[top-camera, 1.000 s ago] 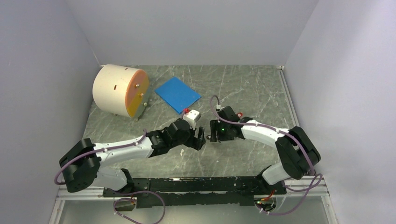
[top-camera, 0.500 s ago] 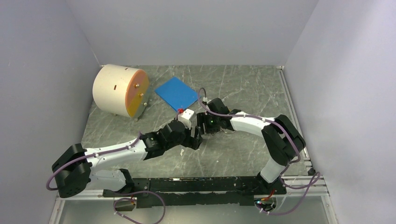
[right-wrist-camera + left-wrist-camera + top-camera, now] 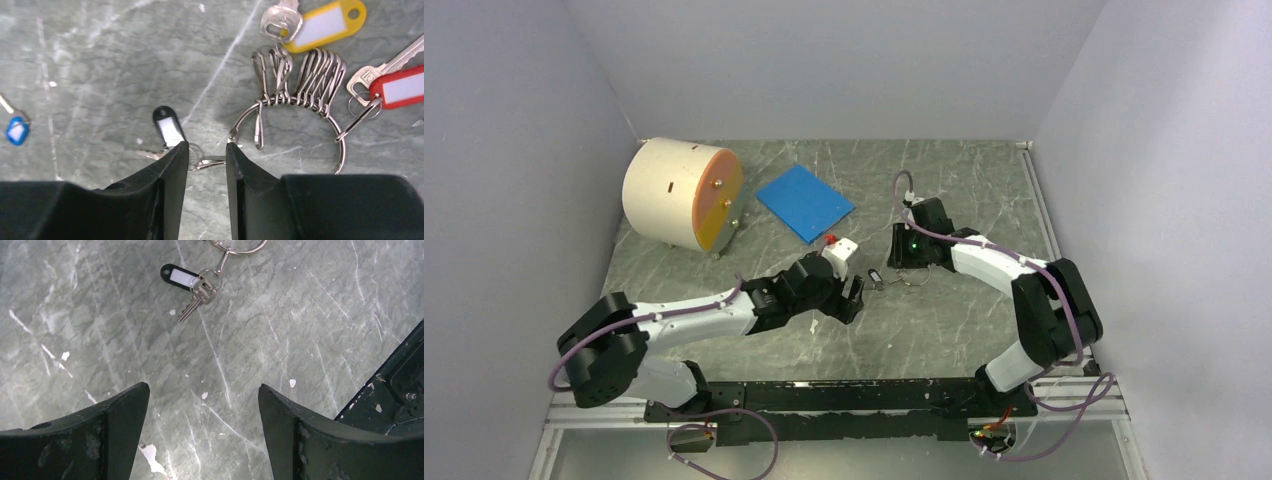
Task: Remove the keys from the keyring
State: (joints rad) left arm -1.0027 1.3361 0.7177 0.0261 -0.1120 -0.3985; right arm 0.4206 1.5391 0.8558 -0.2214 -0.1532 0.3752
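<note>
Okay, black-tagged key (image 3: 167, 128) lies at the narrowed jaws of my right gripper (image 3: 206, 150), can't tell if pinched, keyring (image 3: 280, 98) just right; left gripper (image 3: 202, 387) gapes near-left.

Black-tagged key (image 3: 170, 131), keyring (image 3: 295, 101) beside, seemingly still joined

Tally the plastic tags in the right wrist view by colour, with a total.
black tag: 1
yellow tag: 1
red tag: 1
blue tag: 1
Total: 4
</note>
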